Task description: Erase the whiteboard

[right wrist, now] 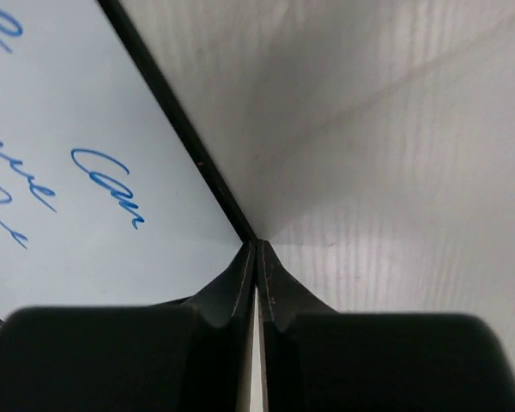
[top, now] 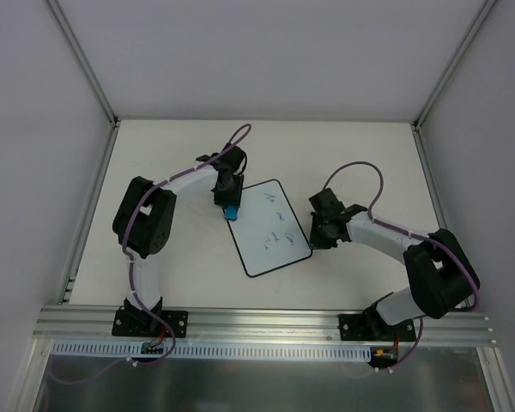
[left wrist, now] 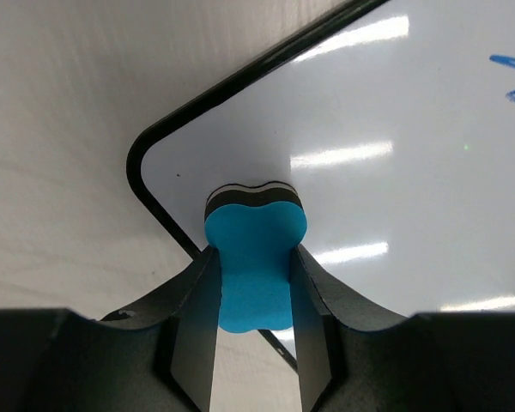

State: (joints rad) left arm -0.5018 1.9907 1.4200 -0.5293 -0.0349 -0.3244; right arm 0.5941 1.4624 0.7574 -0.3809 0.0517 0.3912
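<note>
Gripping blue foam eraser (left wrist: 254,257) | left end effector (left wrist: 254,343) | glossy whiteboard (left wrist: 386,163) corner

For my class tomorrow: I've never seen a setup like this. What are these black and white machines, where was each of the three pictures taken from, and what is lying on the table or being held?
These are two robot arms bolted to the near edge of a table. The overhead picture looks down on both. The other two come from cameras on each wrist, looking past that arm's own fingers. On the table lies a whiteboard with blue handwriting. The left gripper is shut on a blue eraser, which sits at a blank corner of the board. The right gripper is shut with nothing in it, its tips at the board's rim.
</note>
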